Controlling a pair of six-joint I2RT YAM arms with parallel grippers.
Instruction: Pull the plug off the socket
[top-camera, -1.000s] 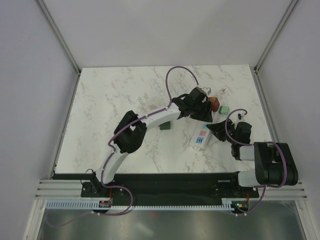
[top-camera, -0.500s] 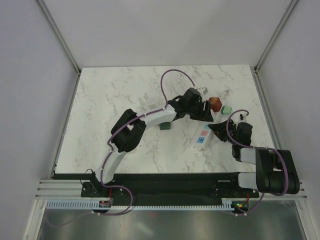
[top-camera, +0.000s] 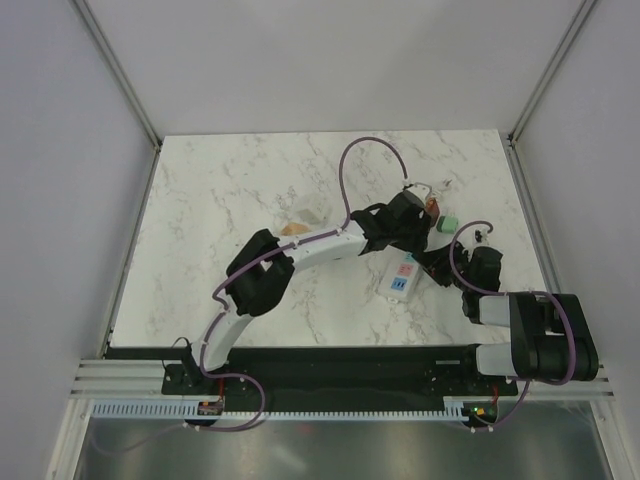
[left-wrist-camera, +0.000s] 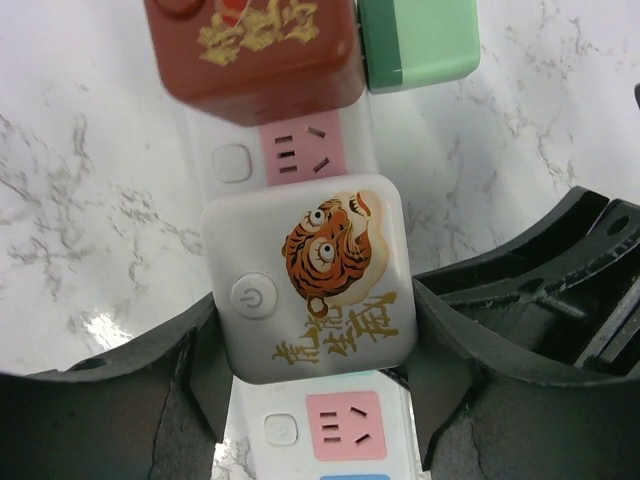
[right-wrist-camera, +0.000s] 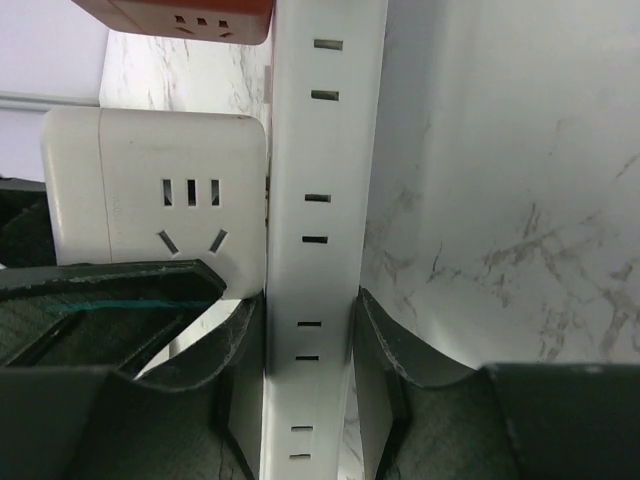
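Note:
The socket (top-camera: 401, 278) is a long white power strip with pink and blue outlets, lying at the right of the marble table. In the left wrist view, a white cube plug with a tiger picture (left-wrist-camera: 310, 275) sits on the socket (left-wrist-camera: 300, 150). My left gripper (left-wrist-camera: 318, 340) is shut on this plug, a finger on each side. A red-brown cube plug (left-wrist-camera: 255, 50) and a green cube plug (left-wrist-camera: 415, 40) sit beyond it. My right gripper (right-wrist-camera: 310, 345) is shut on the socket's edge (right-wrist-camera: 318, 200), beside the white plug (right-wrist-camera: 160, 200). From above, my left gripper (top-camera: 408, 232) hides the white plug.
A small orange object (top-camera: 295, 229) lies on the table left of the left arm. The red-brown plug (top-camera: 432, 206) and the green plug (top-camera: 447, 222) show at the socket's far end. The left arm's purple cable (top-camera: 365, 145) loops above. The table's right edge (top-camera: 528, 230) is close.
My left gripper has hardly moved and still sits around the white plug. The dark green cube beside the left arm is now hidden.

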